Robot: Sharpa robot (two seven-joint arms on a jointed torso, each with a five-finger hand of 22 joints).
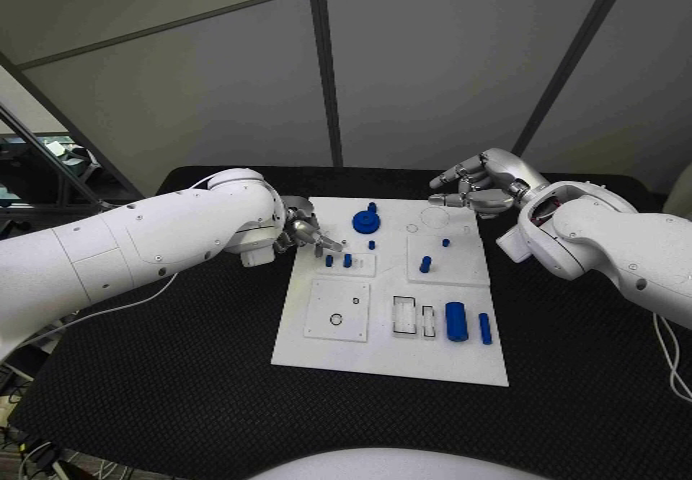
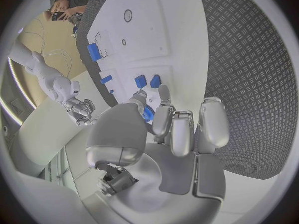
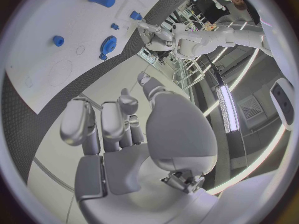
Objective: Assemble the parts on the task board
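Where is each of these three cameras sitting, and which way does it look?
Head view: on the head, looking down at the task board; both arms reach in.
Left wrist view: behind the left robot hand, facing the board's small blue pegs.
Right wrist view: behind the right robot hand, facing the blue gear at the board's far end.
All three share the white board.

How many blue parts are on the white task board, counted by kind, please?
Gear wheel: 1
Long cylinders lying flat: 2
Small pegs: 5
Total: 8 blue parts
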